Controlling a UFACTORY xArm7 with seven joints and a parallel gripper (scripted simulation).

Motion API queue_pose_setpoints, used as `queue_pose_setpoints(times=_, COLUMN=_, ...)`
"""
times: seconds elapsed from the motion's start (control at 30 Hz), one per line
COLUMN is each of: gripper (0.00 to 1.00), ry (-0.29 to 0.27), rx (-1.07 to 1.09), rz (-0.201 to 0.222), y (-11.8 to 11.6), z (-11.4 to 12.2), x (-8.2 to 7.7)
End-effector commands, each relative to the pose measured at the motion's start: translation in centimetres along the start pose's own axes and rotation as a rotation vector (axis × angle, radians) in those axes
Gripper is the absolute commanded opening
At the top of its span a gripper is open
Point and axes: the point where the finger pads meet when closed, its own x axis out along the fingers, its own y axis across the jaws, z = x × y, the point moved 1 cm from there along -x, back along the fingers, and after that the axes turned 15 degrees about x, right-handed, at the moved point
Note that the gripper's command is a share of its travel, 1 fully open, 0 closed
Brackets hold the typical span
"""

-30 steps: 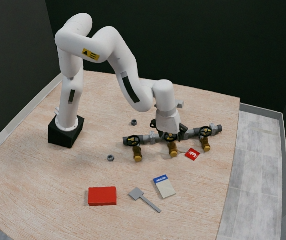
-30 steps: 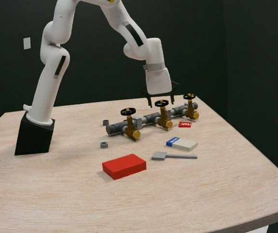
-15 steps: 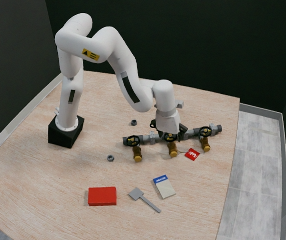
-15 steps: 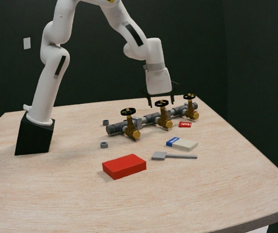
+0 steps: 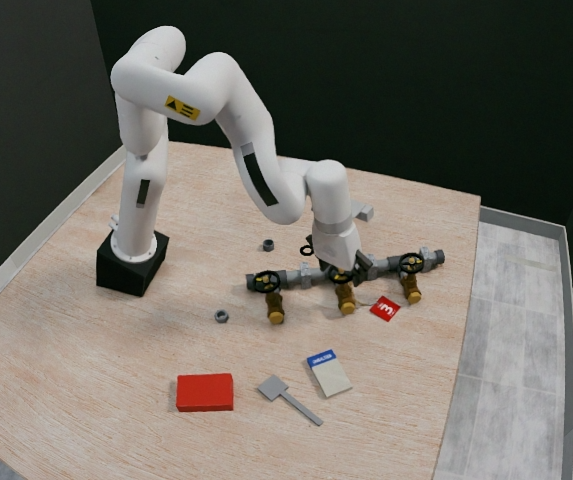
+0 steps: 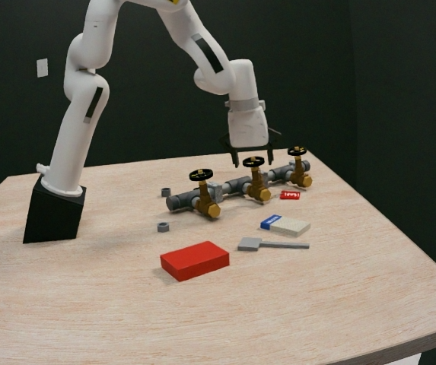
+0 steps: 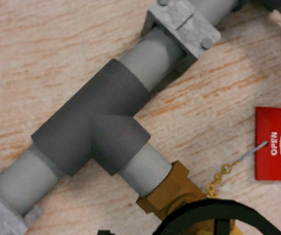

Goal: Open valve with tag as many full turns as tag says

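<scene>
A grey pipe [image 5: 296, 276] [image 6: 233, 183] [image 7: 96, 132] lies on the table with three brass valves, each with a black handwheel. The left handwheel [image 5: 268, 283] [image 6: 201, 174] and the right handwheel [image 5: 411, 265] [image 6: 297, 150] stand free. The middle handwheel [image 5: 337, 279] [image 6: 253, 161] [image 7: 218, 215] has a red tag [image 5: 385, 308] [image 6: 290, 195] [image 7: 277, 144] chained to its valve; the tag reads OPEN 3. My gripper [image 5: 344, 270] [image 6: 252, 161] is open, its fingers standing wide on either side of the middle handwheel's rim without touching it.
A red block [image 5: 204, 392] [image 6: 194, 260], a grey scraper [image 5: 286, 397] [image 6: 272, 244] and a blue-labelled pad [image 5: 328, 373] [image 6: 285, 225] lie in front of the pipe. Two grey nuts [image 5: 268, 245] [image 5: 220, 316] lie to its left. The arm's black base [image 5: 131, 263] stands at the left.
</scene>
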Motion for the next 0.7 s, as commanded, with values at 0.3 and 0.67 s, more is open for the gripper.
queue_pose_setpoints(times=0.3, gripper=1.00, ry=0.008, rx=0.625, rz=0.002, y=0.14, z=-0.13, x=-0.13)
queue_pose_setpoints(times=0.67, gripper=1.00, ry=0.028, rx=1.271, rz=-0.031, y=0.15, z=-0.10, x=-0.14)
